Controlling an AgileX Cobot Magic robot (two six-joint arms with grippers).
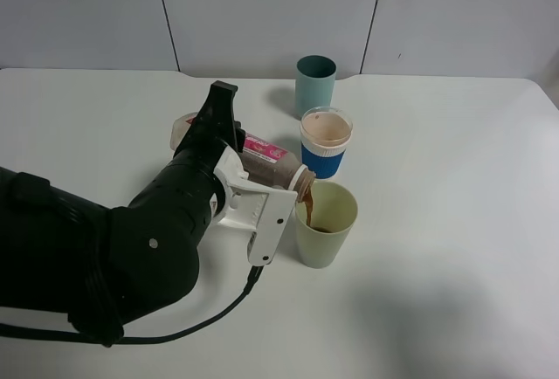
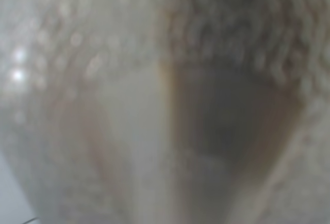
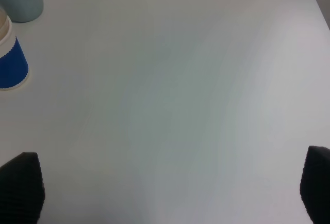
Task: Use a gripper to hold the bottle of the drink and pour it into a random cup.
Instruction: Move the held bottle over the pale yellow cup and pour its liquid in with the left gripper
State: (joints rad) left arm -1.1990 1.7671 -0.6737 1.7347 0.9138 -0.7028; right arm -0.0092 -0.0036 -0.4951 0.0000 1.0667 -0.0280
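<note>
Grey wall panels point(image 1: 262, 12) stand behind a white table point(image 1: 454, 248). Three cups sit on it. The teal cup point(image 1: 314, 84) is farthest back, and I can't see inside it. The blue-and-white paper cup point(image 1: 325, 145) is filled nearly to the rim with pale brown drink. The pale green cup point(image 1: 330, 226) is nearest, with dark brown liquid in its bottom. The left claw point(image 1: 234, 169) is clamped around the bottle point(image 1: 269, 157), which is tipped almost flat. Its mouth is over the green cup's rim and brown drink is running in. The right claw point(image 3: 167, 190) hangs spread wide above the table.

no print on the bottle point(image 1: 267, 166) label is legible.
</note>
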